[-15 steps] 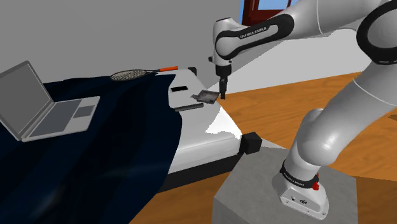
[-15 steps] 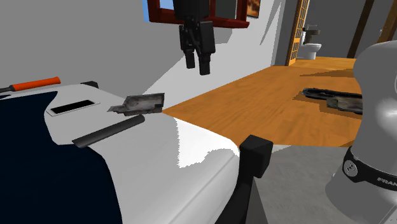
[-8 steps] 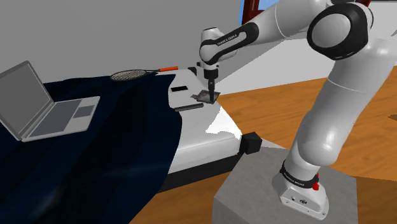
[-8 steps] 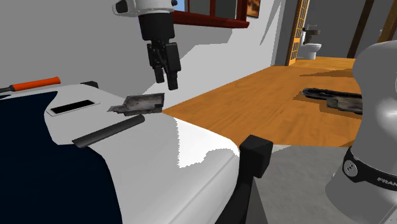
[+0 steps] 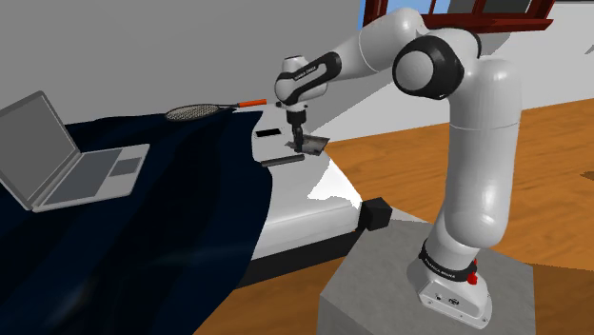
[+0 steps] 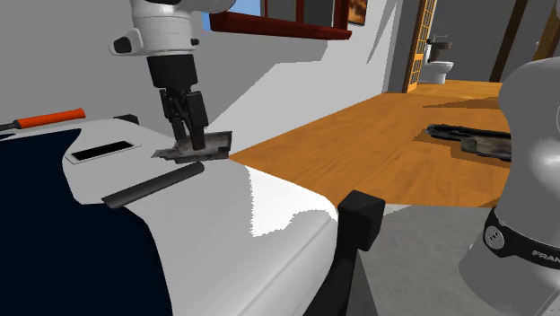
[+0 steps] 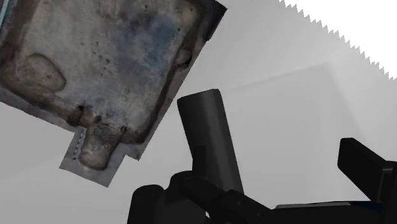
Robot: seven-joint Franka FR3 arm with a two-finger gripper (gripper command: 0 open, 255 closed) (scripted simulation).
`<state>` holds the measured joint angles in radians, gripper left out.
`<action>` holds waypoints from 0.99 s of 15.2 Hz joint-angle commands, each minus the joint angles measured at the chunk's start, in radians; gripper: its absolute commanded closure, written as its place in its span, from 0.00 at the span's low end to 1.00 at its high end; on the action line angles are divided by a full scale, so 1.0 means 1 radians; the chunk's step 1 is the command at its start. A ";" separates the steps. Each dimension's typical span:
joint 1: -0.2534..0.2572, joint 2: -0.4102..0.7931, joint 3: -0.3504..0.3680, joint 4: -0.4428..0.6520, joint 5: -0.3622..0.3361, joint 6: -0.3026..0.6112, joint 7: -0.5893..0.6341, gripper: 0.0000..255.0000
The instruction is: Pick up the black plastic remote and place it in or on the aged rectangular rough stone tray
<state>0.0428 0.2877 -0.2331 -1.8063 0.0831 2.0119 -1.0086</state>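
Over the edge of the bed (image 6: 269, 224), empty fingers (image 7: 210, 140) hang spread beside the stone tray (image 6: 215, 141), remote (image 6: 153, 187) ungrabbed.

Slim dark remote (image 6: 153, 186), flat on white surface (image 6: 224, 211), mottled grey tray (image 6: 205, 143) just beside
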 commanded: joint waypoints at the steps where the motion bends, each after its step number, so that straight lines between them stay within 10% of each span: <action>1: -0.012 0.083 0.014 0.089 0.025 -0.009 -0.054 0.00; 4: -0.030 0.196 0.037 0.222 0.050 -0.031 -0.113 0.00; 15: -0.030 0.229 0.043 0.168 0.059 0.055 -0.120 0.00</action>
<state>0.0131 0.5164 -0.1899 -1.6375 0.1420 2.0657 -1.1279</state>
